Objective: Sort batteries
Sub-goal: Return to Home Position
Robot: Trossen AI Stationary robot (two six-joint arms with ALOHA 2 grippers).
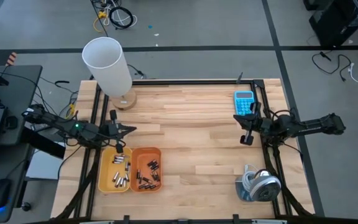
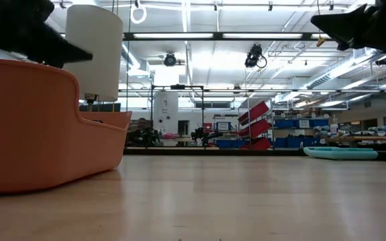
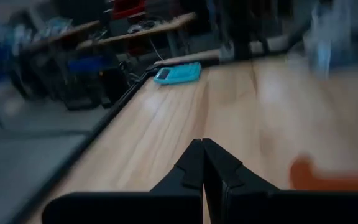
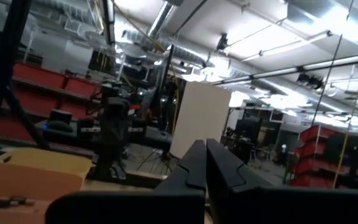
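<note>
The batteries lie in two trays near the table's front left. Light cells (image 1: 122,177) fill the yellow tray (image 1: 106,180), dark cells (image 1: 149,174) the orange tray (image 1: 143,152), which fills the low view's left (image 2: 39,127). My left gripper (image 1: 133,129) hovers just beyond the yellow tray's far edge, pointing toward the table's right, fingers shut (image 3: 202,163) on nothing. My right gripper (image 1: 243,127) hangs at the table's right side, near the calculator, pointing toward the left. It is shut (image 4: 205,163) and holds nothing.
A tall white cylinder (image 1: 107,65) on a round wooden foot stands at the far left. A blue calculator (image 1: 244,102) lies at the far right. A grey coiled object (image 1: 258,185) sits at the near right corner. Bare wood spans the table's middle.
</note>
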